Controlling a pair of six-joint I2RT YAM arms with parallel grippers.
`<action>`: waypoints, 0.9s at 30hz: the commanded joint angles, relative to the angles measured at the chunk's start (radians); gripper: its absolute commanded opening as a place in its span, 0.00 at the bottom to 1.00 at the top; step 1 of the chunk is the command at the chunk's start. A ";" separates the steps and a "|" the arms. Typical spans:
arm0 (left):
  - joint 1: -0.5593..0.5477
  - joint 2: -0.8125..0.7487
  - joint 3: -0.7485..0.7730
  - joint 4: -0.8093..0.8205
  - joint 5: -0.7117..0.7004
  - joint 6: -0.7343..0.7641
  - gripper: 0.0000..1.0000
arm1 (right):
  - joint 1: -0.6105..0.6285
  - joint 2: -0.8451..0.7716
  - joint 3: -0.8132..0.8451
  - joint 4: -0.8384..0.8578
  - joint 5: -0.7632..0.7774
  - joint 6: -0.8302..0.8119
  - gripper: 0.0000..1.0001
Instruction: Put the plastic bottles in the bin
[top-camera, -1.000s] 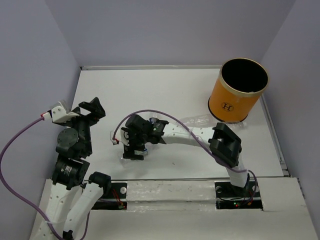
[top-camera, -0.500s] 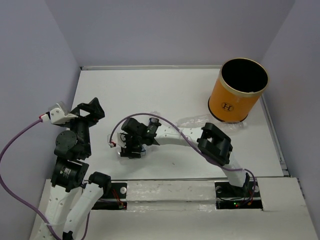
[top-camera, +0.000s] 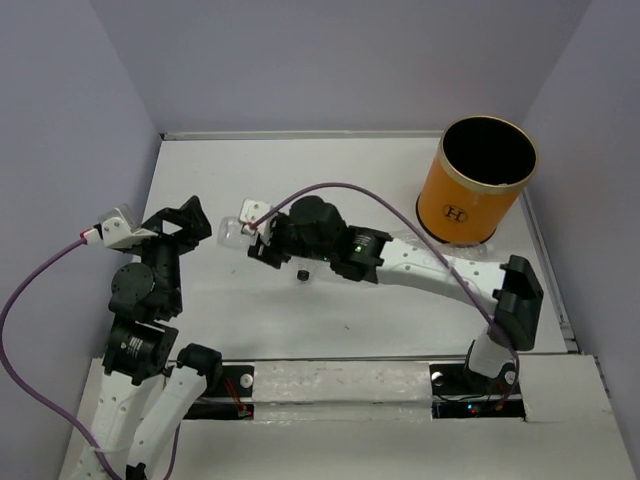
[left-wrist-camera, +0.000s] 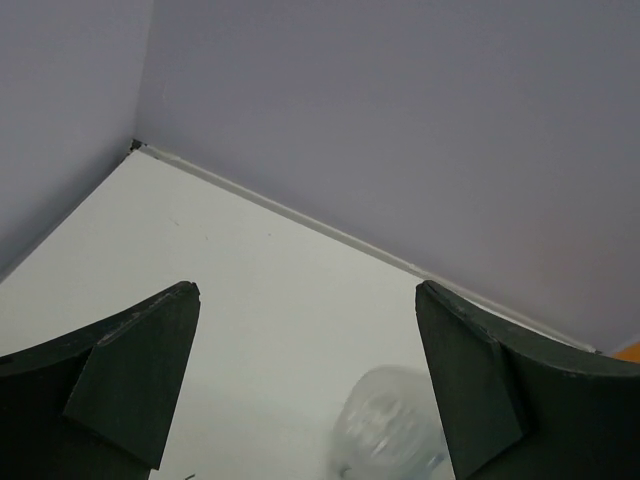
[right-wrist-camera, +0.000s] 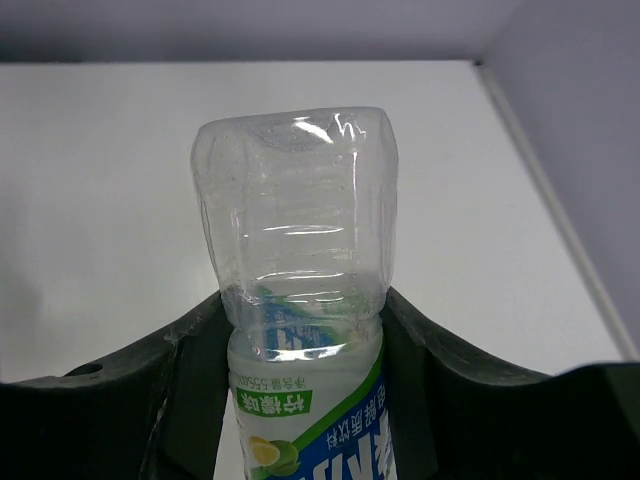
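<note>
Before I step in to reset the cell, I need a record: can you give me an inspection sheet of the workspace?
Surface: white table, no spills seen.
Job's things: clear plastic bottle with blue-green label in the right gripper; second clear bottle lying by the tall orange cylindrical bin.
Clutter: small dark piece on the table, too small to identify.
Grippers: left gripper open, empty; right gripper closed on the labelled bottle.
Cables: purple left-arm cable loops outward; purple right-arm cable arches over the arm.
Surroundings: lilac walls on three sides.
</note>
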 joint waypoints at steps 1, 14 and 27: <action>0.001 0.023 -0.014 0.068 0.092 0.022 0.99 | -0.158 -0.157 0.000 0.165 0.339 0.004 0.37; -0.028 0.132 -0.006 0.085 0.339 0.053 0.99 | -0.864 -0.340 -0.158 0.424 0.530 0.207 0.34; -0.031 0.163 -0.006 0.087 0.350 0.054 0.99 | -1.024 -0.399 -0.237 0.297 0.483 0.444 1.00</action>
